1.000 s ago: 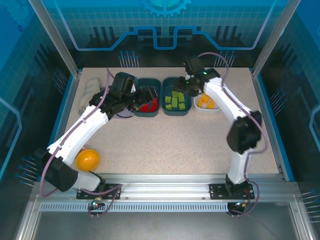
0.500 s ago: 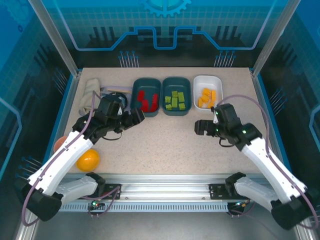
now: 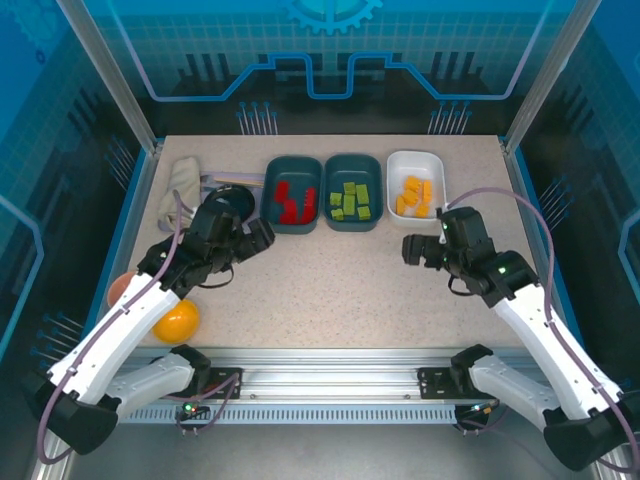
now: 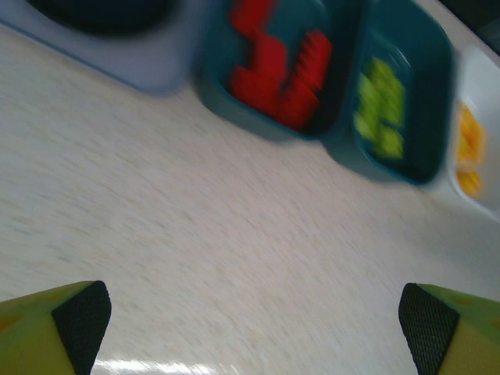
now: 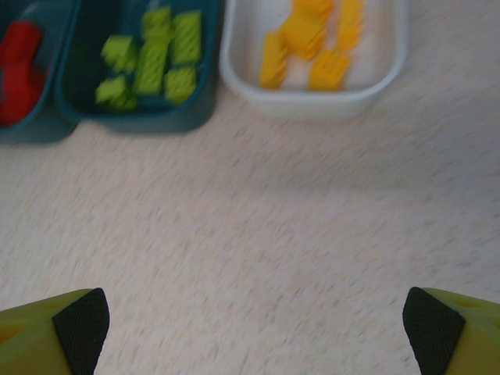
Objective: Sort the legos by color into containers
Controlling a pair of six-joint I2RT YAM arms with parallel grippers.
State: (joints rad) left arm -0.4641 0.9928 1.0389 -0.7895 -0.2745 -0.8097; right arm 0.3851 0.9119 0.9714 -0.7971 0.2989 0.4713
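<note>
Right wrist: legos (image 5: 308, 39) beyond right tool (image 5: 255, 322)

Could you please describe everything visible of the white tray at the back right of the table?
The white tray is a shallow, rounded-rectangular dish of smooth, plastic-looking material with a raised rim. It sits flat on the speckled table, rightmost of three trays, close beside the dark teal tray of green legos; whether they touch is unclear. Several yellow-orange legos lie inside, leaving its far end bare.

text: none legible | labels, numbers: none legible | wrist views blurred, small print possibly missed
</note>
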